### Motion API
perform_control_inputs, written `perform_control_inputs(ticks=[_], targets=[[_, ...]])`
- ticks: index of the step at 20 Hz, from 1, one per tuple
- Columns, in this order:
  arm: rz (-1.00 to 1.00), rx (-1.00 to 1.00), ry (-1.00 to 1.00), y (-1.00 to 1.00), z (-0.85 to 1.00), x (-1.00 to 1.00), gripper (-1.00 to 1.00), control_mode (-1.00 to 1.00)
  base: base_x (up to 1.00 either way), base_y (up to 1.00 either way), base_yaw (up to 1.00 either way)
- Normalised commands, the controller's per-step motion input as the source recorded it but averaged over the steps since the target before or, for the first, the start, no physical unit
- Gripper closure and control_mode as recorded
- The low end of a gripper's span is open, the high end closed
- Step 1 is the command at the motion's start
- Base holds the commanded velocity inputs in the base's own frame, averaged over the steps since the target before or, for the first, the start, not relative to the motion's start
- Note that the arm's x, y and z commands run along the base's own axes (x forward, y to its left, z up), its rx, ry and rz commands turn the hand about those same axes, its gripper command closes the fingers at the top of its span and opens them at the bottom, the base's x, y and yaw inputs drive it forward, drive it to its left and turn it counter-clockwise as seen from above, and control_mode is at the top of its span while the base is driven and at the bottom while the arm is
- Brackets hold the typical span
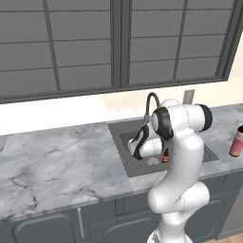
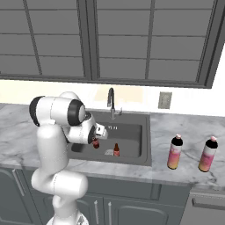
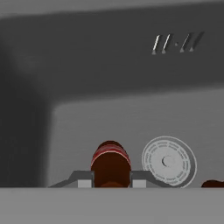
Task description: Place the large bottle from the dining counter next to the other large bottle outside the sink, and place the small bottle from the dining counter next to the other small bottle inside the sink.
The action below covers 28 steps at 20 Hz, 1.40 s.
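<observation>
Over the sink (image 1: 124, 142) in the left base view, the arm reaches into the basin beside the other small bottle (image 1: 165, 156). In the right base view, the gripper (image 2: 96, 141) clasps the small bottle (image 2: 95, 143) left of the other one; two large bottles (image 2: 174, 152) stand on the worktop's right. In the hand view, the fingers (image 3: 84, 178) pinch the bottle near the drain (image 3: 169, 161).
</observation>
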Motion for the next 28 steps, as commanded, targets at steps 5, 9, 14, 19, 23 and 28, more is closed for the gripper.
perform_control_inputs(ticks=[5,9,14,19,23,28], targets=[[0.00,0.00,0.00,0.00,-0.16,0.08,1.00,-1.00,0.00,0.00,0.00],[-0.01,0.00,0.00,0.00,-0.19,0.07,1.00,-1.00,0.00,0.00,0.00],[-0.01,0.00,0.02,0.00,-0.12,0.08,1.00,-1.00,0.00,0.00,0.00],[-0.01,0.00,0.07,0.00,-0.28,0.15,1.00,-1.00,0.00,0.00,0.00],[-0.01,0.00,0.01,0.00,-0.16,0.13,1.00,-1.00,0.00,0.00,0.00],[0.00,0.00,0.01,0.00,-0.19,0.12,1.00,-1.00,0.00,0.00,0.00]])
